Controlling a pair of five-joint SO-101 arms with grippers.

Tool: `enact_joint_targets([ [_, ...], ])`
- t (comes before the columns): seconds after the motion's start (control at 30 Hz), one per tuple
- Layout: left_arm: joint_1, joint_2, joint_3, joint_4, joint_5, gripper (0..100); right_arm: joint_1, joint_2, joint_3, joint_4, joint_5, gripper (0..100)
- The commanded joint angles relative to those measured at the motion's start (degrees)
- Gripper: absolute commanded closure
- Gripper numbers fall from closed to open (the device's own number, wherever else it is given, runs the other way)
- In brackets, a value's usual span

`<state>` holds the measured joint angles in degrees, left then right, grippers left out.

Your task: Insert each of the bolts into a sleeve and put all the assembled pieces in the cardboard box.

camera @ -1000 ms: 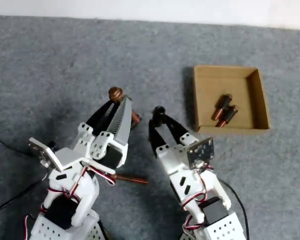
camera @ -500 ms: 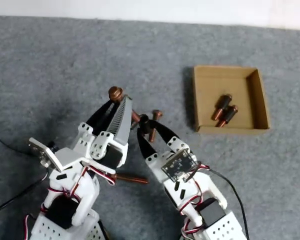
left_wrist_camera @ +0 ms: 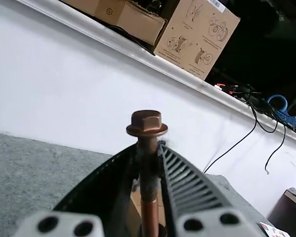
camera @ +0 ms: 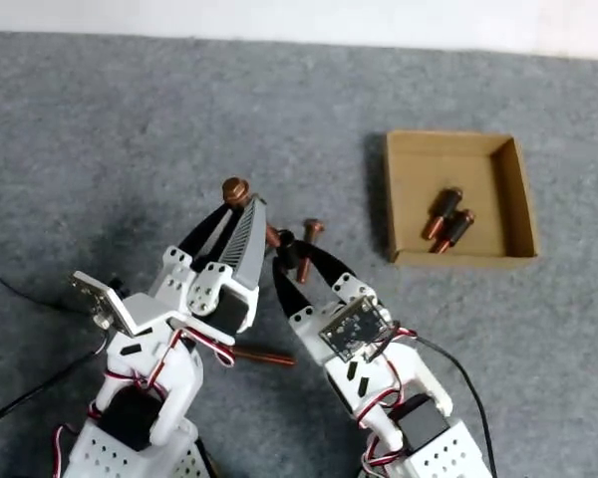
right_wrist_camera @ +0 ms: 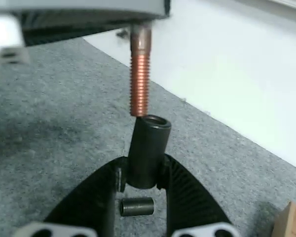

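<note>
Misalignment worries me: left jaws clamp the bolt [right_wrist_camera: 139, 84], right jaws clamp the sleeve [right_wrist_camera: 149, 143], bolt tip just at its mouth, mid-frame in the high view. Pushed off-axis, threads could catch the rim and twist the sleeve free.

The held bolt [right_wrist_camera: 139, 74] ends just at the sleeve [right_wrist_camera: 147, 148] mouth; farther right, two assembled pieces [camera: 447, 219] lie in the cardboard box [camera: 458, 164].
</note>
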<state>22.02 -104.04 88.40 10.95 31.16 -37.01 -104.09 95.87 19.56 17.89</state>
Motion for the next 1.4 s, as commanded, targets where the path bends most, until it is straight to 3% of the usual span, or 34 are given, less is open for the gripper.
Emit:
enact_joint_targets([
  [0.0,0.57,-0.04,-0.04,-3.69,-0.88,99,-0.66,-1.27,6.02,-0.13,0.7,99.4],
  [0.17,0.92,-0.13,2.59,-3.96,-7.91,99,-3.82,-1.27,6.02,-0.13,2.73,99.4],
  [0.97,5.32,-0.31,4.79,-3.6,-7.91,99,-3.21,-1.27,5.93,2.42,3.87,99.4],
  [1.23,5.32,-0.31,6.9,4.48,-7.91,99,0.48,-1.27,6.02,2.59,3.87,99.4],
  [1.37,5.32,-0.31,6.81,4.57,-7.91,99,0.66,-1.27,6.02,2.68,3.78,99.4],
])
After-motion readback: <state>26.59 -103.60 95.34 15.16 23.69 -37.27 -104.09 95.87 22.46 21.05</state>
